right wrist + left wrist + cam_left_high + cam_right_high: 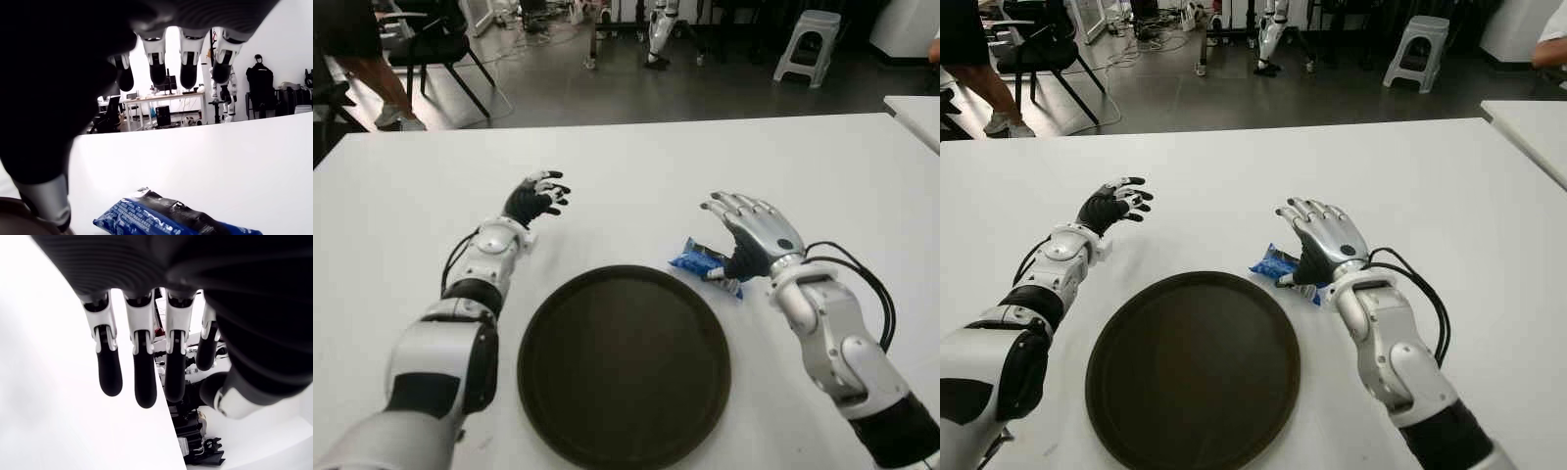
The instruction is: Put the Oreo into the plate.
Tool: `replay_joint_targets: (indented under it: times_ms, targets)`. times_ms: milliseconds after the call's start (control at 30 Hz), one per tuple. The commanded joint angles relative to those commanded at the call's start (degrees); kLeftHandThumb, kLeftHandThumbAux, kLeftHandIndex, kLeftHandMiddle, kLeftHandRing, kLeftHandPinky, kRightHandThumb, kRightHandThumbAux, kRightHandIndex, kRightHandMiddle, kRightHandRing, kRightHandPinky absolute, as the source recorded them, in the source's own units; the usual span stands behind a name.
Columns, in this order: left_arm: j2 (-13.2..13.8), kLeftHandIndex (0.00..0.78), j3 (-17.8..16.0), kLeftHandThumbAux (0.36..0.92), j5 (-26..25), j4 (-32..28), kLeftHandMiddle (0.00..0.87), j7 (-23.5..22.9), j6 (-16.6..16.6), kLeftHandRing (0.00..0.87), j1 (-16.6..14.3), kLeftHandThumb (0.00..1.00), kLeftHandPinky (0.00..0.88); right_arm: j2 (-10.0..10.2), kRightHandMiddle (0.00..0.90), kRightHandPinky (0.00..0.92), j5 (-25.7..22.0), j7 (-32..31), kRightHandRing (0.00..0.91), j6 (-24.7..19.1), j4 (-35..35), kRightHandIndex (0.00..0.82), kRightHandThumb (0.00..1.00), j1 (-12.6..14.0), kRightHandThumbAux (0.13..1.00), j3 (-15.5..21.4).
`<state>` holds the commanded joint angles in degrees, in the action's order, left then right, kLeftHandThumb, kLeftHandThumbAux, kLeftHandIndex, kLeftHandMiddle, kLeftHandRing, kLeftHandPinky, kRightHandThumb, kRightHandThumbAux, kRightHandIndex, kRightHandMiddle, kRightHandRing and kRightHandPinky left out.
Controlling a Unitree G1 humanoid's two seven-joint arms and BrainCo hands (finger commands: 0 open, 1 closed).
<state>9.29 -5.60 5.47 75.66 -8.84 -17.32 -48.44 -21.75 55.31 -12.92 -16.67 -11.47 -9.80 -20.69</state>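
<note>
Hovering right hand [752, 233] spread over Oreo pack [703, 264], beside plate [558, 333]

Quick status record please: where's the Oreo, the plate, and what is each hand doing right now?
Oreo: blue Oreo packet lying on the white table, just off the plate's right rim, not in the plate.
Plate: dark round plate, nothing in it, between the two arms.
Right hand: right hand open, fingers spread, above the packet; not gripping it.
Left hand: left hand open, holding nothing, shows beyond the plate on its left.
Task state: Oreo not yet picked up.
</note>
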Motion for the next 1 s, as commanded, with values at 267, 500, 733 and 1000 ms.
replay_joint_targets:
  times_ms: [267,500,733,1000]
  targets:
    - [0.03,0.231,-0.07,0.640,-0.08,-0.04,0.365,-0.12,0.05,0.367,-0.04,0.103,0.397,0.84,0.071,0.080,0.01,1.24,0.068,0.02,0.23,0.054,0.000,0.56,0.750,-0.05]
    - [0.12,0.221,-0.05,0.641,-0.06,-0.03,0.357,0.00,0.01,0.360,0.00,0.107,0.395,1.54,0.063,0.069,0.58,1.61,0.060,-0.37,0.18,0.048,0.000,0.72,0.764,-0.28]
    - [0.21,0.220,-0.02,0.655,-0.03,-0.01,0.363,-0.14,0.07,0.376,-0.06,0.091,0.401,2.49,0.062,0.063,1.06,1.99,0.054,-1.03,0.88,0.052,0.000,0.95,0.751,-0.73]
    - [0.22,0.229,0.05,0.660,-0.03,-0.12,0.360,-0.44,-0.02,0.374,-0.14,0.066,0.398,3.01,0.074,0.077,0.84,1.75,0.067,-1.48,1.21,0.061,0.000,0.85,0.753,-0.98]
